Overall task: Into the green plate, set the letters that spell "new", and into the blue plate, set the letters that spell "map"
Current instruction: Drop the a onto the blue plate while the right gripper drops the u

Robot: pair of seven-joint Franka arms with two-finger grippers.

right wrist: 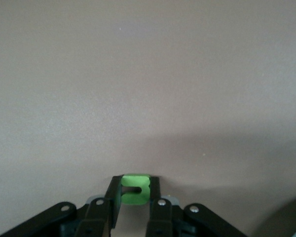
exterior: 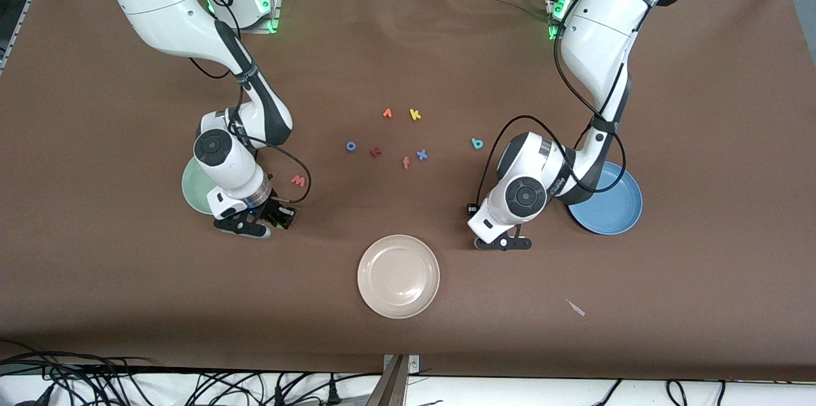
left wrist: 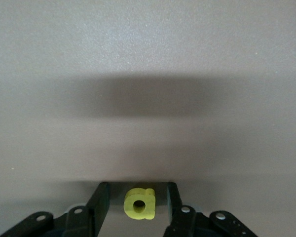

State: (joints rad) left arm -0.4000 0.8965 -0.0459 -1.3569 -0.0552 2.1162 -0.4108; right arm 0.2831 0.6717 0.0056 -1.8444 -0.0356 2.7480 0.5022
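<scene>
Nearest the camera sits the round beige plastic plate (exterior: 398,276), empty and not part of this job. Just above it, both arms are down at the brown table (exterior: 95,266). The right gripper (exterior: 258,225), low beside the pale mint-green plate (exterior: 193,192) that its arm half covers, is pinching the small green foam n (right wrist: 134,189) tight between its fingers (right wrist: 114,197). That plate lies right alongside, toward the robots' bases, so the carry looks short. The left gripper (exterior: 503,244) hangs low over bare table with the little yellow foam a (left wrist: 139,203) between its fingers (left wrist: 99,202); there's daylight on both sides of the letter, so I'd call the jaws partly spread around it, not yet gripping. The medium-blue plate (exterior: 615,215) waits just beside that arm, toward its own end of the table. The pinkish-red foam w (exterior: 299,181) lies on the table close to the right arm. The teal bowl-and-stem letter (exterior: 477,143) rests closer to the left arm. I can't pick out the blue m.
</scene>
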